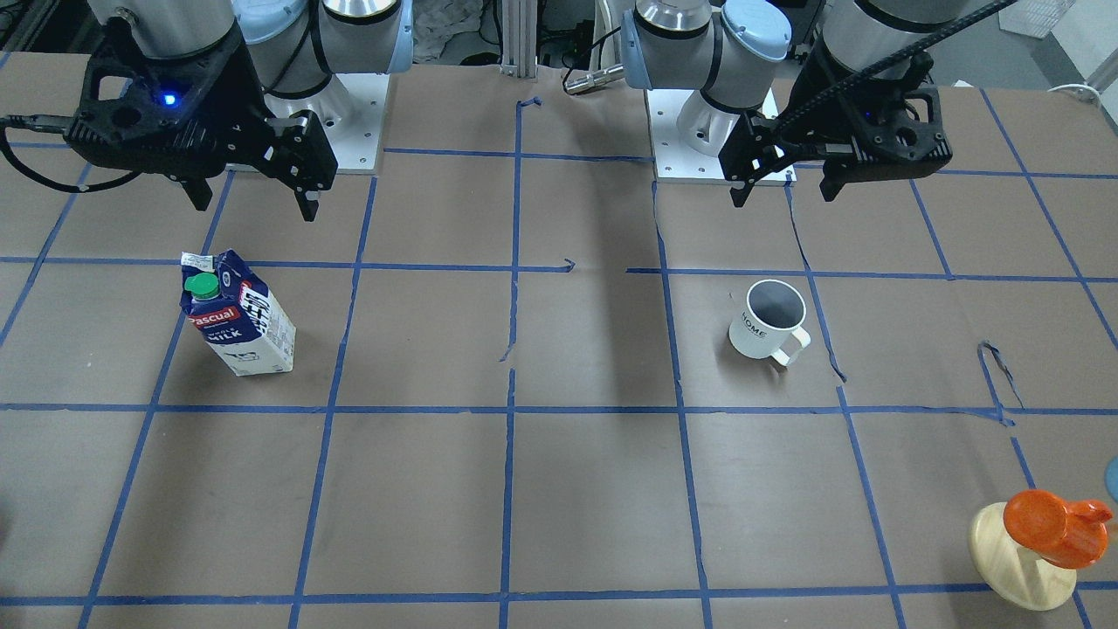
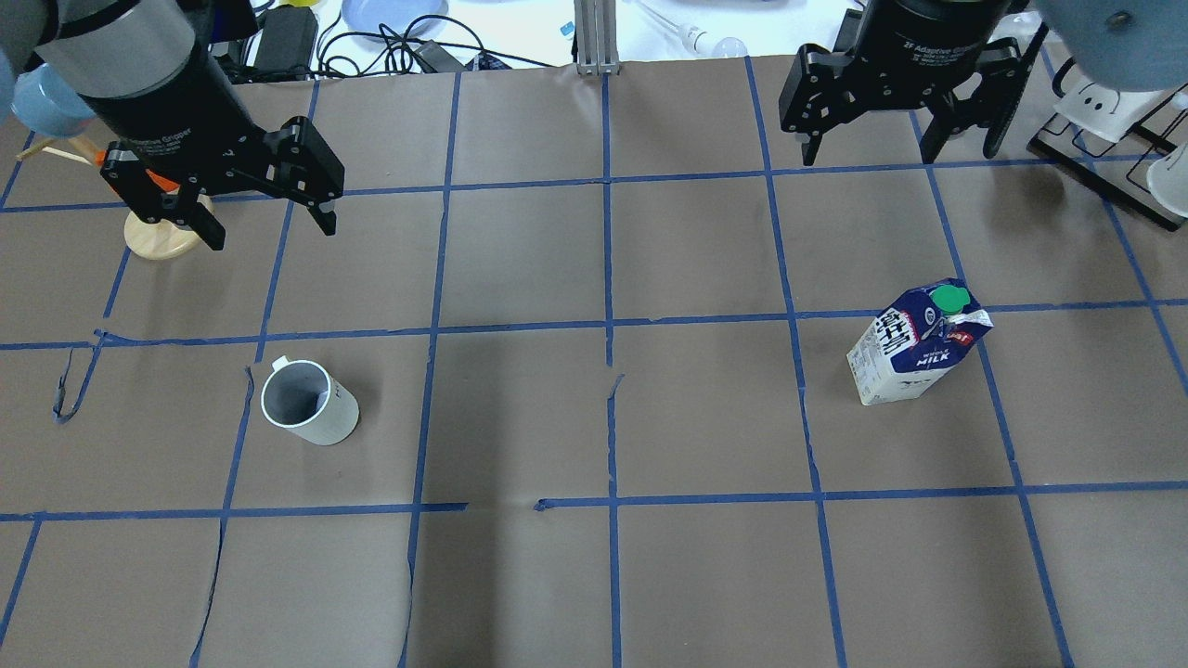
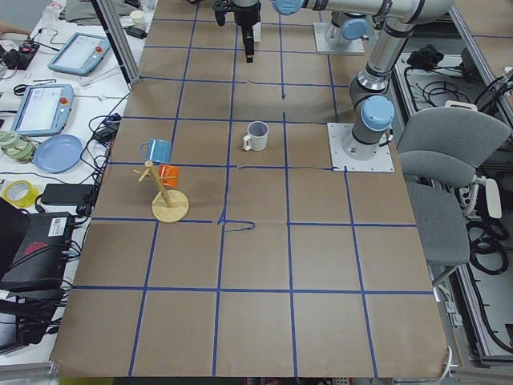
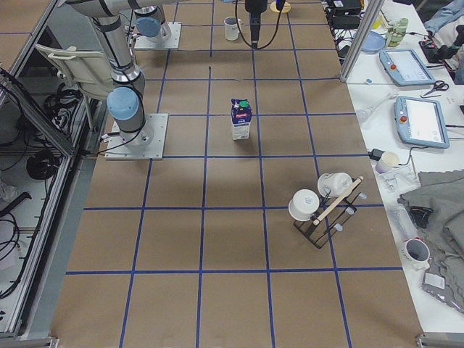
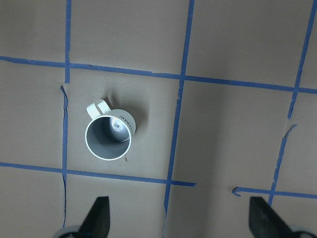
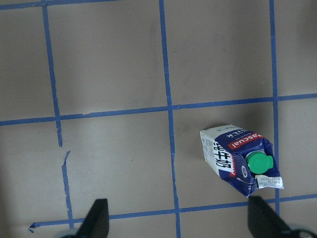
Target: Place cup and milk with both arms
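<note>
The white cup [image 1: 769, 321] stands upright on the brown table, handle toward the operators' side; it also shows in the overhead view [image 2: 311, 406] and in the left wrist view [image 5: 109, 138]. My left gripper [image 1: 783, 197] is open and empty, raised above the table nearer my base than the cup; the overhead view [image 2: 269, 232] shows its jaws spread wide. The blue and white milk carton [image 1: 238, 314] stands upright, green cap on top, seen also from overhead [image 2: 914, 343] and in the right wrist view [image 6: 240, 156]. My right gripper [image 1: 253, 210] [image 2: 896, 156] is open and empty, raised clear of the carton.
A wooden mug tree [image 1: 1022, 559] with an orange cup [image 1: 1052, 524] stands at the far edge on my left side. A black rack [image 4: 322, 217] with white cups stands at the far right. Blue tape lines grid the paper. The arm base plates [image 1: 349, 131] sit at my side.
</note>
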Available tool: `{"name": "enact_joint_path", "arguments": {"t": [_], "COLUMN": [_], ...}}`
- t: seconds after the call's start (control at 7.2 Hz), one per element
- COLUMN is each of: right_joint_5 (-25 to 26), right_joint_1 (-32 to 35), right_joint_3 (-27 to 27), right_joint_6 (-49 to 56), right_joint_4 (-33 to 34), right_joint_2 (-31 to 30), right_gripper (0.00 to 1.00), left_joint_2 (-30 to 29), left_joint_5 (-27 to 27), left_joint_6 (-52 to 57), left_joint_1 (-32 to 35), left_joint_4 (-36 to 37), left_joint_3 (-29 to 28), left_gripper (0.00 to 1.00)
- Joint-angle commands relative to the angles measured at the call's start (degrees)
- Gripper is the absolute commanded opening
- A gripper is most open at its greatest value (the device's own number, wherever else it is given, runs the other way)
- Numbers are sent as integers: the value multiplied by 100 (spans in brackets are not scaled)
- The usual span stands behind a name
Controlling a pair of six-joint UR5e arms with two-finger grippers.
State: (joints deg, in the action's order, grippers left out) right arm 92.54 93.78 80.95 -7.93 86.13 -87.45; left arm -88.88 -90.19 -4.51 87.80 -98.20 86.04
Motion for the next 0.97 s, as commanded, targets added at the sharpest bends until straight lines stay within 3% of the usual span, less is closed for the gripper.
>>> {"name": "enact_joint_path", "arguments": {"t": [0.0, 0.83], "right_joint_5": [1, 10], "right_joint_1": [0, -9], "right_joint_3": [0, 0], "right_joint_6": [2, 2], "right_joint_4": [0, 0], "right_joint_2": [0, 0], "right_gripper": [100, 100], "left_joint_2": [-15, 55], "left_joint_5": [54, -25], "left_joint_6": [3, 11], "left_joint_1": [0, 0], "left_joint_4": [-6, 2], "left_joint_3": [44, 238], "left_gripper": [100, 100]}}
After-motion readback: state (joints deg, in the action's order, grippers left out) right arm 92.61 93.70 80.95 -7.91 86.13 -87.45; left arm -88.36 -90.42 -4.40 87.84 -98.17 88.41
